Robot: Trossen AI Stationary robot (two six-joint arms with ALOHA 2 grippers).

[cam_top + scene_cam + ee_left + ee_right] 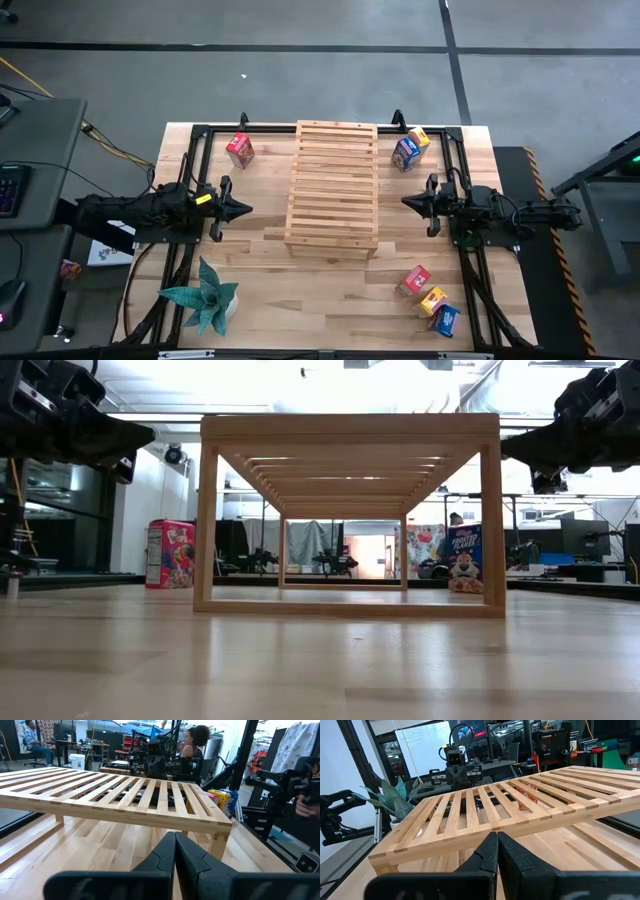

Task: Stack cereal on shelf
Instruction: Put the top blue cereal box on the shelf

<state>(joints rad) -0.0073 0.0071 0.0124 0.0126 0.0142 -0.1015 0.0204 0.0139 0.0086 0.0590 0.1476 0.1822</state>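
Cereal boxes (240, 150) on table, shelf (333, 187) bare

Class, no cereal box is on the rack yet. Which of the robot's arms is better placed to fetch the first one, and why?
Probably the right. Its right gripper, shut, has five boxes on its side: two at the far corner and three near the front. The left gripper, also shut, has only the red box.

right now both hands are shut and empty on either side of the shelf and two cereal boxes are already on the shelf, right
Not quite. Both hands are shut and empty, the left hand and right hand flanking the shelf, but no cereal boxes are on it. The high view shows its slats bare, with the boxes on the table: a red box by itself, two together beyond the shelf, and three grouped at the near right.
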